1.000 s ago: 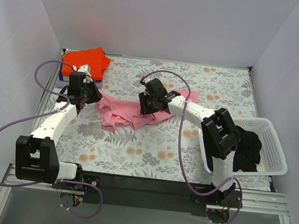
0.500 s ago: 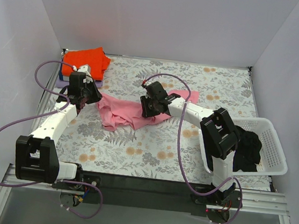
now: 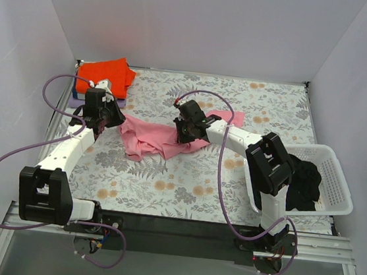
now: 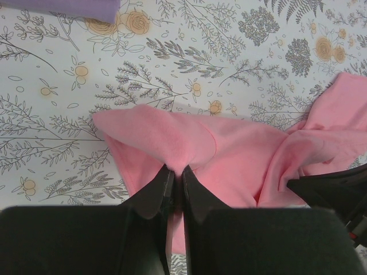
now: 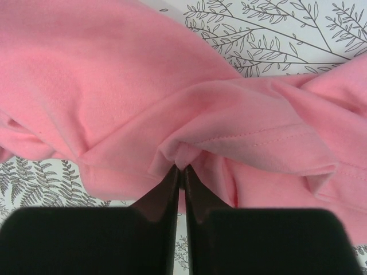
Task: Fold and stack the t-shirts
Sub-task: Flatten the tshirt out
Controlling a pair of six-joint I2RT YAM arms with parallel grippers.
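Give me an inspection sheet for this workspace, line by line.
Surface: floral tablecloth, lying flat.
Job's things: pink t-shirt crumpled mid-table; orange-red t-shirt folded at far left corner; dark garments in white basket at right.
Clutter: purple cloth at far left edge.
Grippers: left gripper and right gripper both shut on the pink t-shirt.
Cables: purple cables loop off both arms.
Surroundings: plain white walls.

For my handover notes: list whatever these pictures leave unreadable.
Top view: dark clothes in the white mesh basket, one black clump partly behind the right arm; count unknowable.
Left wrist view: purple cloth, cut by the top edge; mostly under the orange-red t-shirt from above.
Right wrist view: pink t-shirt overruns the frame; outline unseen.
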